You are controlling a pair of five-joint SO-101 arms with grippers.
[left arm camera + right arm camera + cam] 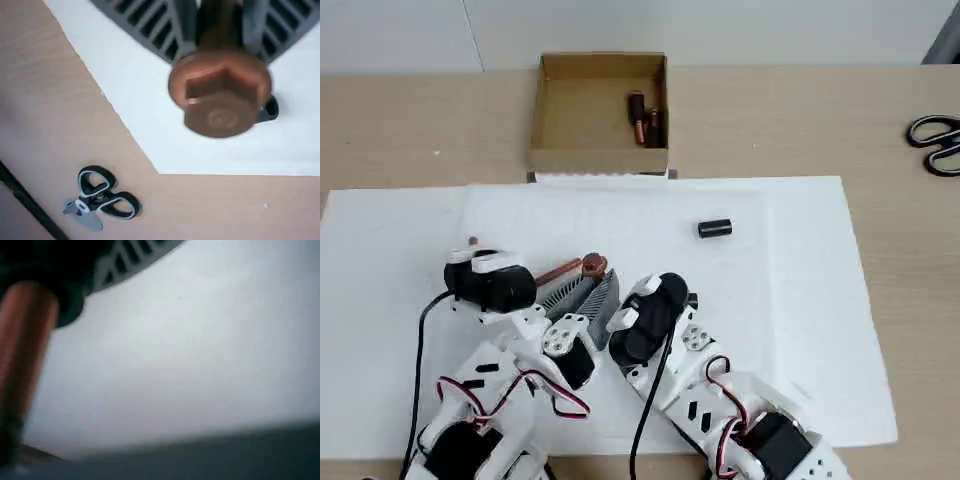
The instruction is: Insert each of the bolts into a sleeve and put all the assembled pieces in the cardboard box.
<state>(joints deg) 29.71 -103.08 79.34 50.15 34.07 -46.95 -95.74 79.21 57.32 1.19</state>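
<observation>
A copper bolt (570, 269) lies low over the white sheet, its hex head (220, 95) close to the left wrist camera. My left gripper (588, 282) is shut on the bolt's shaft, a grey ribbed finger (140, 20) on each side. The right arm's gripper (620, 305) sits right beside it. In the right wrist view the bolt shaft (22, 365) runs past a dark part, and its grip is hidden. A loose black sleeve (715, 228) lies on the sheet farther back. The cardboard box (548, 110) at the back holds assembled pieces (642, 118).
A white paper sheet (790, 320) covers the wooden table in front of the box. Black-handled scissors (935, 143) lie at the table's far right edge, and they also appear as scissors (102, 197) in the left wrist view.
</observation>
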